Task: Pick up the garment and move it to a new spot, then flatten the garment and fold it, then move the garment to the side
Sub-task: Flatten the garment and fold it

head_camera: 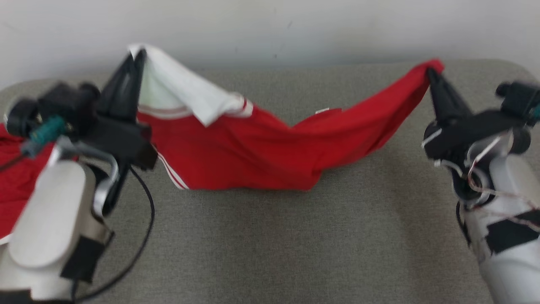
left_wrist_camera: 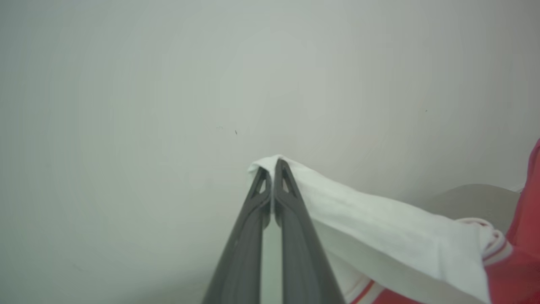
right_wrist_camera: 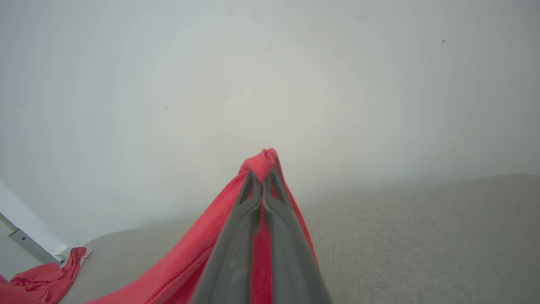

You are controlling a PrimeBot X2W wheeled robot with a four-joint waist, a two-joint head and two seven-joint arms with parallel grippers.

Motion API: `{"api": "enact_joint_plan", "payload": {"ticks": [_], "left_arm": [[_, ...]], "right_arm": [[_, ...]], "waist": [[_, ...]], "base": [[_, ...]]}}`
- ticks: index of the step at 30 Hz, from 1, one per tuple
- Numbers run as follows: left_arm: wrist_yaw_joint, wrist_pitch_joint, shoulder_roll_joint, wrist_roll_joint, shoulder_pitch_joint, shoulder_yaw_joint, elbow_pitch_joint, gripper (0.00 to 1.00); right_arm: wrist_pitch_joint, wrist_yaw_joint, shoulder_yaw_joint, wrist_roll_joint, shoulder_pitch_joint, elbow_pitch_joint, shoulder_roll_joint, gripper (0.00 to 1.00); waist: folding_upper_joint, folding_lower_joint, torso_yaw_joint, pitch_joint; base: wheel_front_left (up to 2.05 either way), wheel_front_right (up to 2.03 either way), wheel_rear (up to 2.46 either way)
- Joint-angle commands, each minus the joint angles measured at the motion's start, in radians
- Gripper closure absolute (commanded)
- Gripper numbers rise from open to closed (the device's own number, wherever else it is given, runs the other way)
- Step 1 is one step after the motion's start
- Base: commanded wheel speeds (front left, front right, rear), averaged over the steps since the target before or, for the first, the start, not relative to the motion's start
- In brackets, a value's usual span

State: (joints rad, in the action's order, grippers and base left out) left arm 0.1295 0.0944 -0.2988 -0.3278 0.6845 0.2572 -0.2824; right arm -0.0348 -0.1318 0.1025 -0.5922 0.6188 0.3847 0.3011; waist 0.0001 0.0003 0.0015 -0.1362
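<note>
Two pincers, both clamped shut on cloth. Left pincer point(head_camera: 136, 57) nips the white end of the garment point(head_camera: 253, 156); its wrist view shows the left pincer point(left_wrist_camera: 272, 166) with tips together and white fabric point(left_wrist_camera: 379, 228) folded over them. Right pincer point(head_camera: 430, 72) pinches the far red corner; in its wrist view the right pincer point(right_wrist_camera: 263, 174) has a red nub poking past the closed tips, the rest of the garment point(right_wrist_camera: 185, 259) trailing down and away.

Garment location: strung between the two pincers across the back of the tabletop point(head_camera: 295, 245), near the wall point(head_camera: 270, 25). Both ends raised, middle sagging; lower edge looks to touch the tabletop around centre, wrinkled and doubled over. White part flops over the red body by the striped trim. Head view slightly blurred.

Step, as I judge it: pick-up and relocate, or the start of flattening; nothing folded yet. Next move calls for pulling the ends apart enough to take out the sag, then lowering both together so the cloth lands spread, not bunched. Risk: thin corner grips could slip under tension.

More red cloth point(head_camera: 12, 198) lies at the left edge behind the left arm, also seen low in the right wrist view point(right_wrist_camera: 42, 280); cannot tell if it is the same garment.
</note>
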Motion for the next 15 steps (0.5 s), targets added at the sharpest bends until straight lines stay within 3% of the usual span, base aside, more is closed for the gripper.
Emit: {"api": "enact_joint_plan", "payload": {"ticks": [1, 8, 15], "left_arm": [[0.001, -0.004, -0.02, -0.017, 0.074, 0.008, -0.012, 1.0], [0.0, -0.055, -0.06, -0.109, 0.542, 0.049, -0.162, 1.0], [0.0, -0.026, -0.081, -0.109, 0.931, 0.086, -0.323, 1.0]], "right_arm": [[-0.012, 0.002, -0.004, -0.014, 0.07, 0.015, 0.007, 1.0], [-0.086, 0.002, -0.007, -0.034, 0.522, 0.147, 0.005, 1.0], [-0.113, 0.002, -0.024, -0.022, 0.894, 0.294, -0.038, 1.0]], "waist": [[-0.0001, -0.0003, -0.004, -0.116], [-0.0001, -0.0003, -0.021, -0.31], [-0.0001, -0.0003, -0.049, -0.434]], "base": [[0.0, 0.0, 0.0], [0.0, 0.0, 0.0], [0.0, 0.0, 0.0]]}}
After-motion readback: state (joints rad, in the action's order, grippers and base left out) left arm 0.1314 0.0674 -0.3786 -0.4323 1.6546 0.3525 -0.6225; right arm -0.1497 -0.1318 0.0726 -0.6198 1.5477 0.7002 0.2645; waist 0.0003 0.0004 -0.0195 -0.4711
